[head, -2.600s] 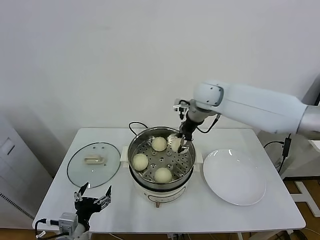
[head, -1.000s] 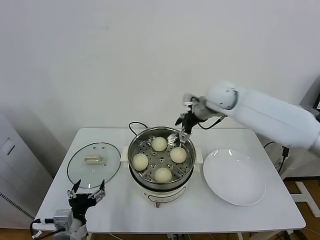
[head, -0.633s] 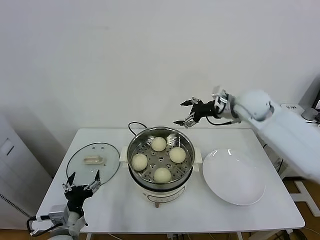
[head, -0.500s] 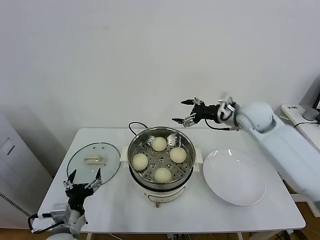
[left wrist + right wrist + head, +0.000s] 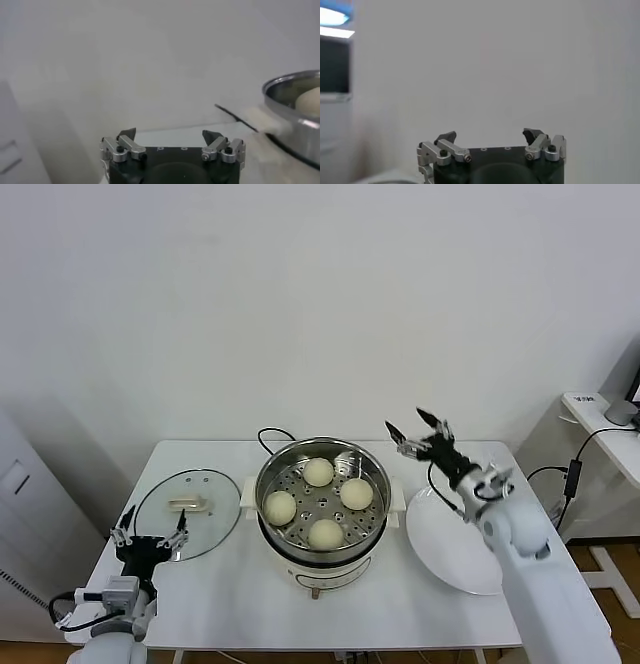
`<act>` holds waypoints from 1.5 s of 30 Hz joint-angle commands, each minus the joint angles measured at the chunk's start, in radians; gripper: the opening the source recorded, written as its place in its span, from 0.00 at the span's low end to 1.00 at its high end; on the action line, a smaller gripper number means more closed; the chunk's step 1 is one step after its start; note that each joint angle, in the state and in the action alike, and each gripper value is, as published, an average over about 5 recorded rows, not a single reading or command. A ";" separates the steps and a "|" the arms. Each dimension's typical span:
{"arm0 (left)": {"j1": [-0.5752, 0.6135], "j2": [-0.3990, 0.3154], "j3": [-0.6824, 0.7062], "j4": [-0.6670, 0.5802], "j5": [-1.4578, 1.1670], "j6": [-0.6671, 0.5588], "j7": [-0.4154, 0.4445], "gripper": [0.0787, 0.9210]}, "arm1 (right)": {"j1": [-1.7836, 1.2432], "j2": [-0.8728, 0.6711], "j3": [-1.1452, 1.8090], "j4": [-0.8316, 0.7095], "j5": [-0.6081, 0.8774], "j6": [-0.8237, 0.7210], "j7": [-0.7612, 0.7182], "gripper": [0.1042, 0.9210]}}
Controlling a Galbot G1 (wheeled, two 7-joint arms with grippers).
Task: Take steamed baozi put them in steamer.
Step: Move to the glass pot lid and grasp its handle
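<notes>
1. The steamer (image 5: 322, 502), a shiny round steel pot with a perforated tray, sits mid-frame on the white counter (image 5: 400, 609).
2. Four smooth cream steamed baozi (image 5: 318, 472) rest inside it (all dome-shaped).
3. The right gripper (image 5: 419, 432) and the left gripper (image 5: 150, 529) both have their fingers spread, holding nothing.

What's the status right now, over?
Both grippers open, empty: left gripper low by glass lid, right gripper above white plate. Four baozi in steamer. Nothing blocking.

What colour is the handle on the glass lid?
Cream, on the glass lid; the head view shows it best.
</notes>
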 commanded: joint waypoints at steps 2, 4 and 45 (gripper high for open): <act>-0.085 0.051 -0.070 0.139 0.537 -0.135 0.008 0.88 | -0.333 0.135 0.191 0.018 0.056 0.121 0.092 0.88; -0.079 0.081 -0.048 0.163 0.752 -0.177 -0.013 0.88 | -0.343 0.128 0.197 0.012 0.075 0.117 0.093 0.88; -0.423 0.249 0.180 0.743 1.198 -0.266 -0.120 0.88 | -0.355 0.164 0.203 -0.035 0.050 0.113 0.114 0.88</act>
